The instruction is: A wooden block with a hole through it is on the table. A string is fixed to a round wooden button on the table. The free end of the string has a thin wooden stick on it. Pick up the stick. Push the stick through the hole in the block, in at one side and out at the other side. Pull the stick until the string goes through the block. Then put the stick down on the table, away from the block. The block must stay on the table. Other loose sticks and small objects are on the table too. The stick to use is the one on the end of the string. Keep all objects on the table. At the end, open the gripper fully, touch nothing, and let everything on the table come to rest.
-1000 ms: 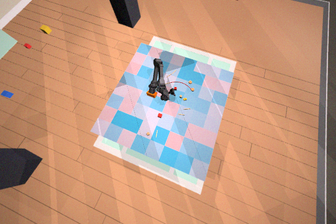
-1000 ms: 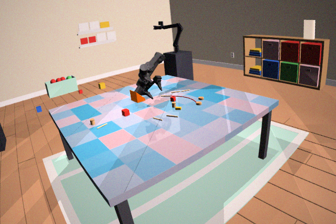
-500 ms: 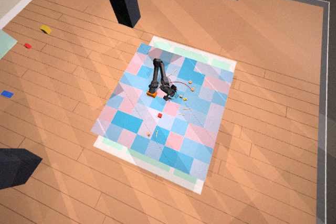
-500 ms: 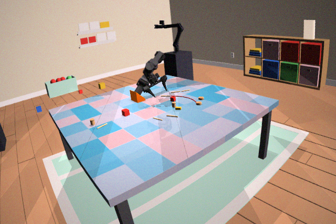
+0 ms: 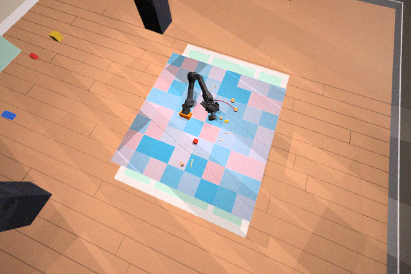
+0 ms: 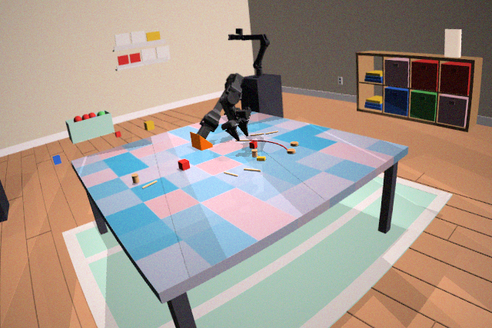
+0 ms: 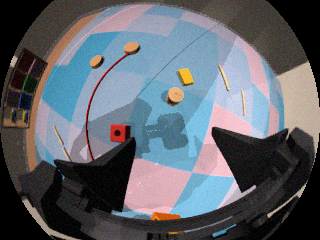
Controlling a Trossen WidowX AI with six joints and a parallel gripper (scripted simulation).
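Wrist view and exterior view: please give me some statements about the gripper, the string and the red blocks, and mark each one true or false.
1. The gripper is open and holds nothing. True.
2. The red string runs to a round button. True.
3. The string already passes through the red block with a hole. False; it lies beside the block.
4. Only one red block is on the table. False; a second red cube sits nearer the camera.

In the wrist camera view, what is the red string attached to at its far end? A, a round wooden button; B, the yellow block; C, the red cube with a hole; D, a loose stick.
A: the red string curves up to a round wooden button, not to any other piece.
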